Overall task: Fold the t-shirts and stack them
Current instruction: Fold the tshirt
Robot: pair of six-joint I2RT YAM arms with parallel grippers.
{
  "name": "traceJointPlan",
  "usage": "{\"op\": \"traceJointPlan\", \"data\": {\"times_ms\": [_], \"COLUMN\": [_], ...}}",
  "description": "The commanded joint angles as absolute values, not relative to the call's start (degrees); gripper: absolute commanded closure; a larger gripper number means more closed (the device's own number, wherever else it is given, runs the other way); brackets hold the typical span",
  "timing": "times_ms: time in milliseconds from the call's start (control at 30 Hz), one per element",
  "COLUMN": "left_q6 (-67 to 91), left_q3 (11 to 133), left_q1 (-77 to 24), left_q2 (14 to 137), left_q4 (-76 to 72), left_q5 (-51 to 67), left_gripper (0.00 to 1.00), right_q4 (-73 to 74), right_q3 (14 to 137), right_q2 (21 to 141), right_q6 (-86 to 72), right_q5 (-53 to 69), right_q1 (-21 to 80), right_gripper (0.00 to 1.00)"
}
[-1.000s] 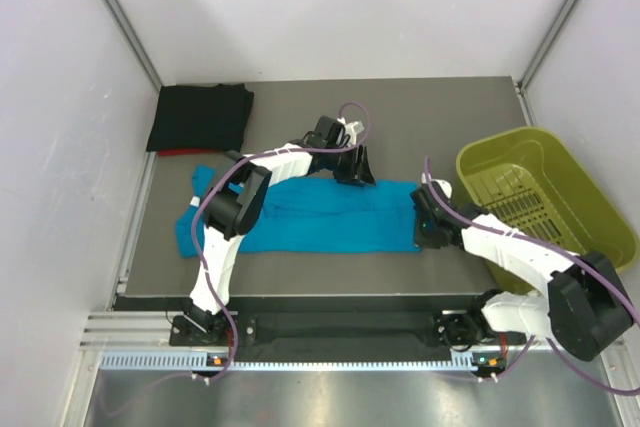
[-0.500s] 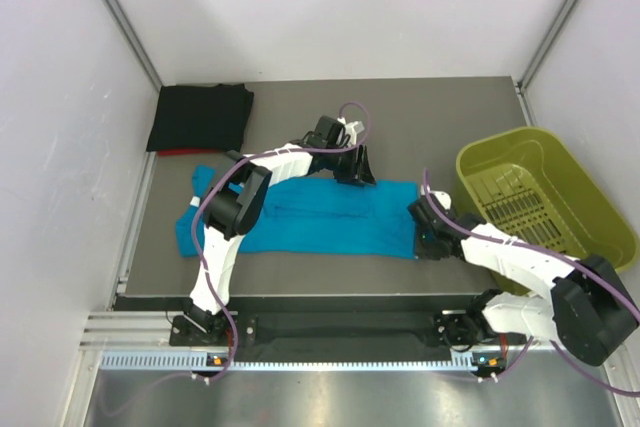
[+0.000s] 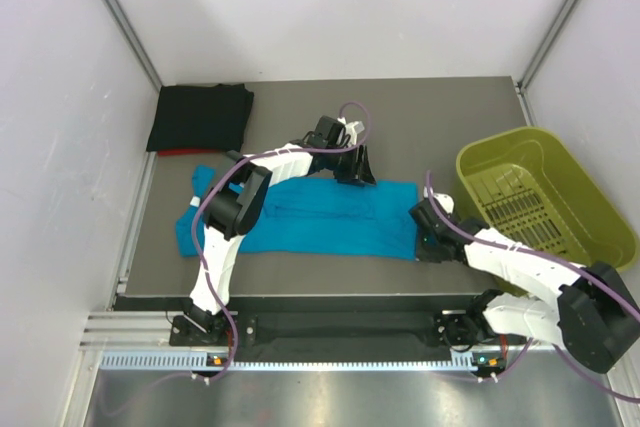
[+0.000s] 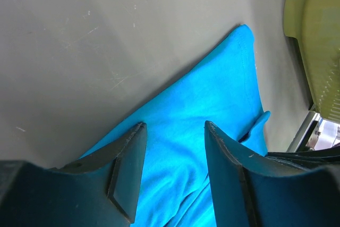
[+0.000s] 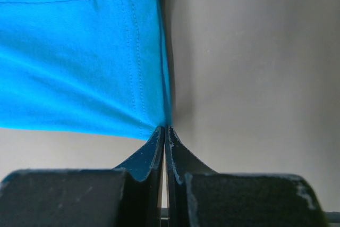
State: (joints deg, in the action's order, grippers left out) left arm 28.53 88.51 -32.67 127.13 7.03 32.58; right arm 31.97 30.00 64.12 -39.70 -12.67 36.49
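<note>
Right tool [image 5: 165, 133] pinches teal t-shirt [image 5: 79, 51] — hem corner.

A yellow-green plastic bin [image 3: 540, 172] stands at three o'clock on the grey table [image 3: 430, 117], set askew at the right edge, its slotted floor facing up. White walls [image 3: 350, 7] close off the nine, twelve and three o'clock sides. At six o'clock a slotted white duct [image 3: 320, 359] runs along the front, with a steel sheet [image 3: 300, 402] just below it.
</note>
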Motion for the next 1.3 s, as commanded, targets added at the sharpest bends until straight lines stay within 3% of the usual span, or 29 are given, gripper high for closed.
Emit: {"op": "traceJointPlan", "data": {"times_ms": [0,300,467,633,867,1000,1100,1267], "left_q6": [26.02,26.19,26.54,26.81,26.98,27.07,27.07,27.07], "left_q3": [88.59,88.77,88.42,87.63,87.45,87.36,87.63,87.63], "left_q1": [-32.34,-32.26,-32.34,-32.34,-32.34,-32.34,-32.26,-32.34], "left_q2": [130.34,130.25,129.99,129.46,129.29,129.46,129.81,130.08], "left_q4": [8.52,8.44,8.35,7.82,7.56,7.47,7.47,7.56], "left_q5": [27.69,28.04,28.21,28.39,28.48,28.39,28.3,27.86], "left_gripper": [0.46,0.46,0.46,0.46,0.46,0.46,0.46,0.46], "right_q4": [32.87,33.22,34.8,32.79,29.62,28.13,27.78,28.56], "right_q3": [28.48,28.91,33.48,37.09,37.79,36.57,35.34,32.88], "right_q2": [62.67,60.29,62.48,67.49,72.51,73.39,72.87,69.36], "right_q6": [-41.48,-42.28,-40.52,-37.8,-36.04,-36.04,-36.56,-37.35], "right_q5": [-13.53,-14.94,-17.75,-18.28,-17.31,-16.7,-16.26,-16.43], "right_q1": [37.53,37.79,37.62,35.51,33.84,33.57,33.49,33.49], "right_gripper": [1.0,1.0,0.74,0.69,0.73,0.81,1.0,1.0]}}
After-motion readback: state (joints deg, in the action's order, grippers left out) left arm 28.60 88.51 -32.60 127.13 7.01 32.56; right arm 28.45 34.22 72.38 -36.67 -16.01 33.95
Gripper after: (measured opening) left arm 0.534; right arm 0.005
